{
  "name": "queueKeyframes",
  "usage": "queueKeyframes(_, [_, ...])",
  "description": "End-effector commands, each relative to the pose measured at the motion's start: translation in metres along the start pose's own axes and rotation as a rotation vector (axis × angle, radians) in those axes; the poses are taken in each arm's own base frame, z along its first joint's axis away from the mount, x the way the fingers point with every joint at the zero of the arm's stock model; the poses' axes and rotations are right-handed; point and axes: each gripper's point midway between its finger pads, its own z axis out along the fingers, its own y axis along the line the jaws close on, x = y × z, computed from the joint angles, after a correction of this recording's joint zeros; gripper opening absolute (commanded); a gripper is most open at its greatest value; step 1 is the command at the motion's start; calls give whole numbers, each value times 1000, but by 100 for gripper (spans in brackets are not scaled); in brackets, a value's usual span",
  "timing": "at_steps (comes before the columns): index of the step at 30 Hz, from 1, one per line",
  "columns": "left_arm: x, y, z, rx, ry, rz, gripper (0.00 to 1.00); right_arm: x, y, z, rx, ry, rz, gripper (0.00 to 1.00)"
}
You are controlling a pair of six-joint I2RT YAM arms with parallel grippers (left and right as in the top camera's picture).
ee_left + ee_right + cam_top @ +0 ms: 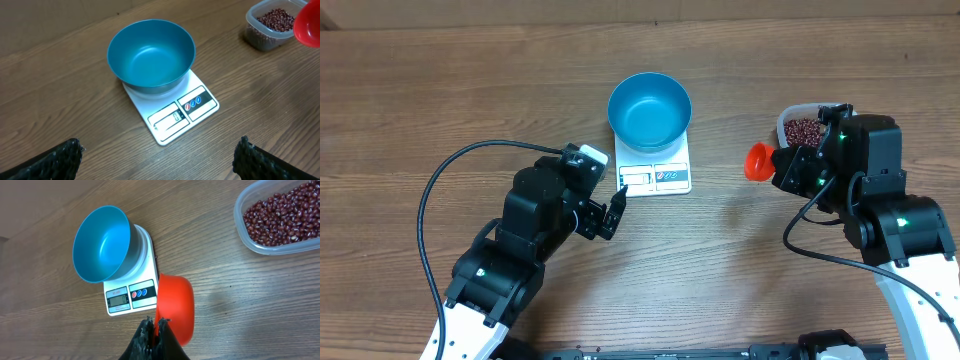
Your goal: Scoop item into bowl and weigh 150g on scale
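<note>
- The beans point(280, 215) are a loose heap of small, hard, dark red grains. Each one is light, and I judge they will roll and scatter easily, so fingers cannot pick them up; they need the scoop.
- They lie in a clear plastic tub point(239, 210) on the right half of the table point(440, 80), well apart from the scale.
- The scoop point(175, 305) is stiff orange-red plastic, best held by its handle with the cup kept level once loaded.
- The right gripper point(157, 330) is clamped tight on that handle. It carries the cup in the air over bare table between tub and scale, nearer the tub.
- No beans show in the cup from above, though its inside is too small to read with certainty.
- The blue bowl point(150, 50) is empty. It sits on the far part of the white scale point(172, 117), near the middle of the table, leaving the display and buttons uncovered.
- The bowl looks light and could slide if bumped, so pouring should happen from above without touching its rim.
- The right arm is bent over the tub, its wrist turned towards the scale.
- The left gripper point(613, 212) has its jaws spread wide and holds nothing. It hovers just beside the near left corner of the scale, pointing at it, held high over the table.
</note>
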Motion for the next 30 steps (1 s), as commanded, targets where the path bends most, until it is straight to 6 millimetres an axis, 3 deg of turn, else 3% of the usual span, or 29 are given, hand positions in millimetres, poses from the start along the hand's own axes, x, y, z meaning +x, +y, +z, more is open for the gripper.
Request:
queueKeyframes(1, [6, 3, 4, -16, 20, -13, 99, -10, 5, -7, -18, -33, -4, 4])
queueKeyframes(18, [29, 2, 25, -8, 132, -17, 99, -10, 5, -8, -18, -33, -4, 4])
queueKeyframes(30, [30, 1, 29, 3, 138, -18, 99, -9, 5, -7, -18, -33, -4, 4])
